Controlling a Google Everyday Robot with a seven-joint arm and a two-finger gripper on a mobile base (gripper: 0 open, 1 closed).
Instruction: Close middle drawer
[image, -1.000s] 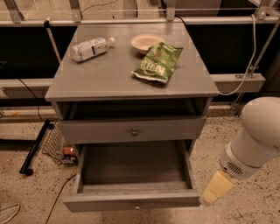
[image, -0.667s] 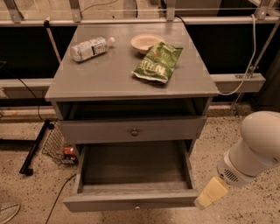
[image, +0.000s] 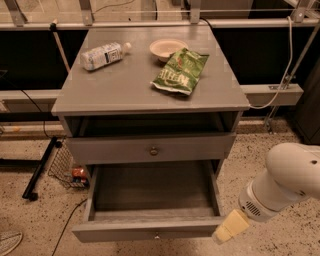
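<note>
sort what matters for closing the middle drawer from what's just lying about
For the job:
- middle drawer, pulled out
- tool, low beside the drawer's right front corner

Just lying about:
- water bottle, bowl and green snack bag on the cabinet top
- top drawer
- wire basket on the floor at left

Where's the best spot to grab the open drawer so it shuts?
On the middle drawer, probably the low flat front, coming from the front: it's pulled far out and its knob is tiny. The tool sits by its right corner.
</note>
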